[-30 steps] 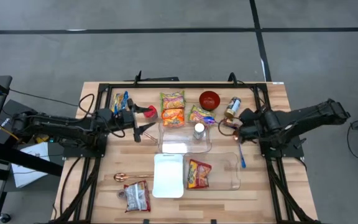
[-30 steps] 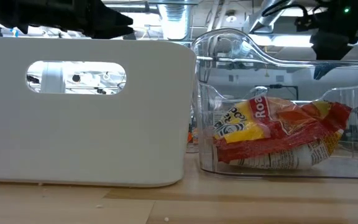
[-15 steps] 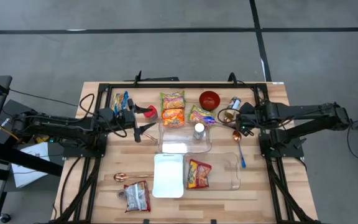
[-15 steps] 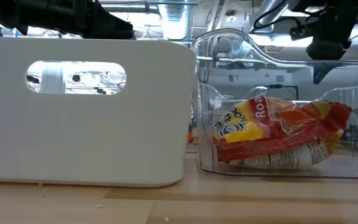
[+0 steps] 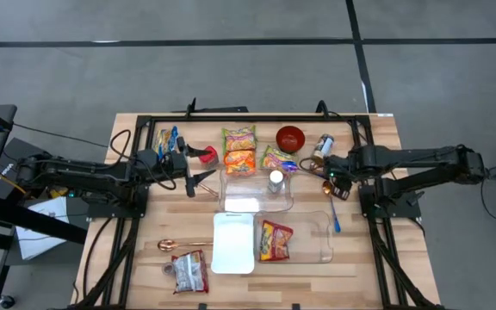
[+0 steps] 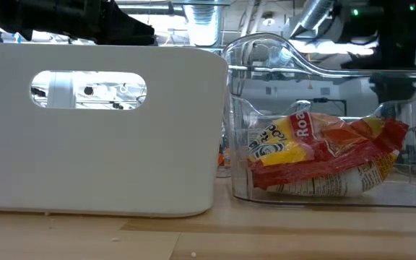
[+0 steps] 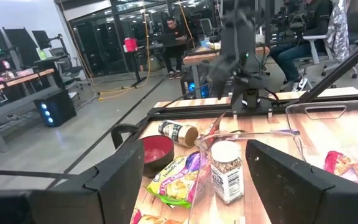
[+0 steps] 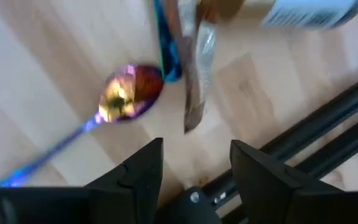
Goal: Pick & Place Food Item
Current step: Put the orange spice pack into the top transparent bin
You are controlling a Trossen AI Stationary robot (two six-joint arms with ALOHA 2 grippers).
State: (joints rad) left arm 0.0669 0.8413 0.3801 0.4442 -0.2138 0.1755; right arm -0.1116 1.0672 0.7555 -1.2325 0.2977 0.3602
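Note:
Several noodle packets (image 5: 240, 161) lie at the table's far middle beside a red bowl (image 5: 290, 138). A jar (image 5: 322, 148) lies on its side near it. A spice shaker (image 7: 227, 171) stands in a clear tray (image 5: 257, 194). One packet (image 5: 275, 239) lies in a clear bin (image 5: 321, 237). My right gripper (image 8: 197, 165) points steeply down, open, over the bowl of a blue-handled spoon (image 8: 132, 93) next to the jar (image 8: 309, 9). My left gripper (image 7: 204, 186) is held level and open left of the tray, facing the shaker.
A white bin (image 5: 233, 243) stands left of the clear bin. A copper spoon (image 5: 179, 244) and a packet (image 5: 189, 272) lie near the front left. Blue packets (image 5: 169, 140) and a red item (image 5: 207, 155) lie at the far left. A black frame (image 5: 231, 119) rims the table.
My right gripper has come down toward the table and tipped more steeply downward while its wrist rolled. It now stands over the spoon's bowl beside the jar. My left gripper has kept still.

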